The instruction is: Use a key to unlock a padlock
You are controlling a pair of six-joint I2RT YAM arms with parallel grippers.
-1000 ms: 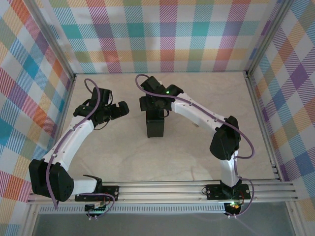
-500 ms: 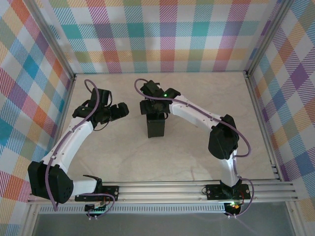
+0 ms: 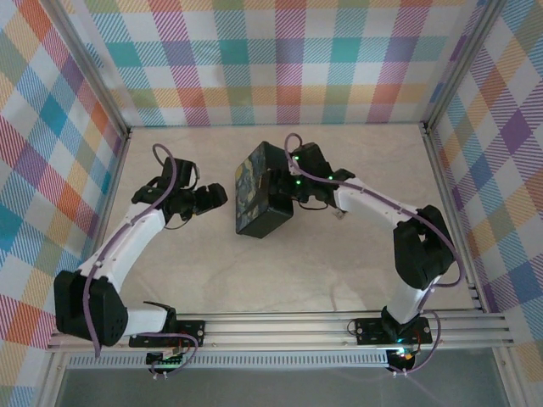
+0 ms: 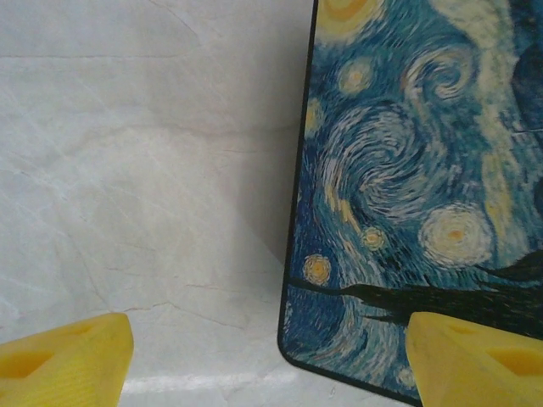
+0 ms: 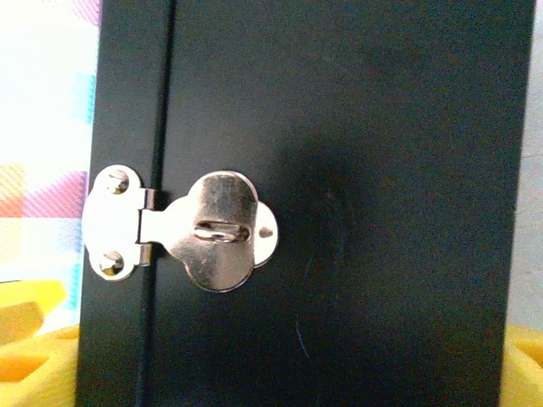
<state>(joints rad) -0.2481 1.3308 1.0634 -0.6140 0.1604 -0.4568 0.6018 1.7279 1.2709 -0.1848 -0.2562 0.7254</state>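
In the top external view, a black box with a lid painted in blue and yellow swirls (image 3: 257, 191) is being shown just above the middle of the frame. It is on a pale marbled table (image 3: 339, 263), with the painted lid turned toward the upper left and a plain black side toward the lower right. The right gripper (image 3: 282, 193) is being set against the black box from the right, its white arm curving away to the lower right. The left gripper (image 3: 219, 196) is being held just left of the black box, pointed at the lid. The table is being enclosed by bright plaid walls (image 3: 280, 59).

In the left wrist view, two yellow fingers (image 4: 72, 356) are being shown in the bottom corners, far apart. The left gripper (image 4: 271, 360) is therefore standing open with nothing clamped. The right half of the frame is being taken up by the painted lid of the black box (image 4: 399, 195), and the left half by the table (image 4: 144, 170).

In the right wrist view, the front of the black box (image 5: 365, 170) is being shown across the middle. A shiny pale-gold clover-shaped hasp (image 5: 195, 229) is being seen left of centre, folded across the lid seam over a small metal loop (image 5: 219, 231). Yellow fingers (image 5: 25, 348) are being shown at the lower left and lower right, flush with the two sides. The black box is being gripped across its thickness by the right gripper (image 5: 271, 365).

Where the key is lying cannot be told.
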